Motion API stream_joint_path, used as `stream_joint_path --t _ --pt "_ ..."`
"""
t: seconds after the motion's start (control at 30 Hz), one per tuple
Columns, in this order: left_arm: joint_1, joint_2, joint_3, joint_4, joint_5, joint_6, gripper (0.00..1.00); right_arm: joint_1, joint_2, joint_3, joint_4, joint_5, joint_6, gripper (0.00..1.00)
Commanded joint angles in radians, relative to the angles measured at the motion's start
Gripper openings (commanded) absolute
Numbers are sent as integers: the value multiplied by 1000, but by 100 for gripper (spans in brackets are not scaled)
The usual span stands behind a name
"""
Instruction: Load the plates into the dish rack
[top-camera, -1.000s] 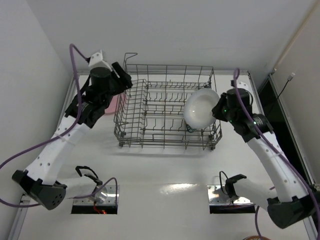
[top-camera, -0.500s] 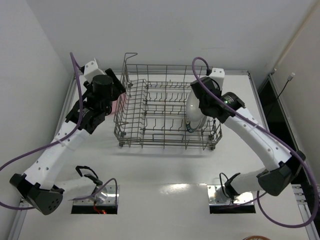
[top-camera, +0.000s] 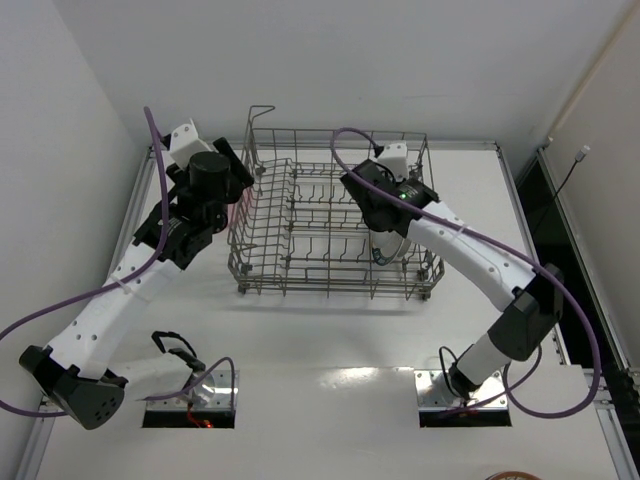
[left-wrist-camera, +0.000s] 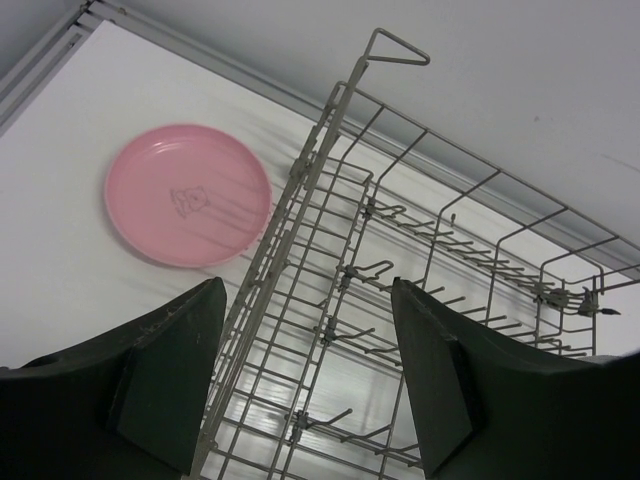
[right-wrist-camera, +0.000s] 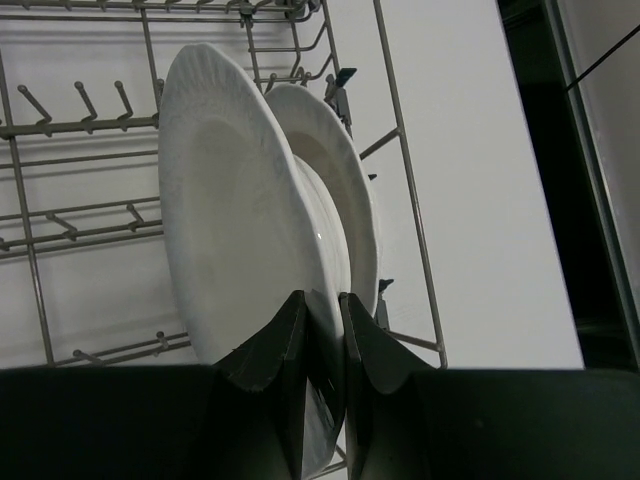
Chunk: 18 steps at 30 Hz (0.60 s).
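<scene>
My right gripper (right-wrist-camera: 325, 320) is shut on the rim of the plain white plate (right-wrist-camera: 235, 200) and holds it on edge inside the dish rack (right-wrist-camera: 405, 190), at its right end. A second plate (right-wrist-camera: 345, 190) stands on edge just behind it, its white back showing; a bit of dark blue shows at its lower edge in the top view (top-camera: 383, 257). The pink plate (left-wrist-camera: 188, 194) lies flat on the table left of the rack (left-wrist-camera: 330, 290). My left gripper (left-wrist-camera: 310, 370) is open and empty above the rack's left wall.
The rack (top-camera: 300, 215) fills the far middle of the table, with a raised wire loop (top-camera: 260, 112) at its far left corner. White walls close in the left and back. The right arm (top-camera: 470, 250) reaches over the rack's right front corner.
My right gripper has swung left over the rack and turned the white plate from facing up to standing on edge beside the other plate. My left arm has shifted slightly.
</scene>
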<state>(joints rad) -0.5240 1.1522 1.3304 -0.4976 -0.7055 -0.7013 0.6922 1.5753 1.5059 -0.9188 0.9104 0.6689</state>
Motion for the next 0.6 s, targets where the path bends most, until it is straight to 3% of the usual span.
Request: stream_joint_path --t 0.0,0.37,0.57 --pt "-10 -17 -2 11 -31 -10 65 32 24 63 52 152 -22 0" --pt "-10 -8 -2 11 -31 -10 66 81 236 143 -25 196 20 0" --pt "-10 -8 -11 11 -31 -10 67 90 299 157 -14 150 32 5"
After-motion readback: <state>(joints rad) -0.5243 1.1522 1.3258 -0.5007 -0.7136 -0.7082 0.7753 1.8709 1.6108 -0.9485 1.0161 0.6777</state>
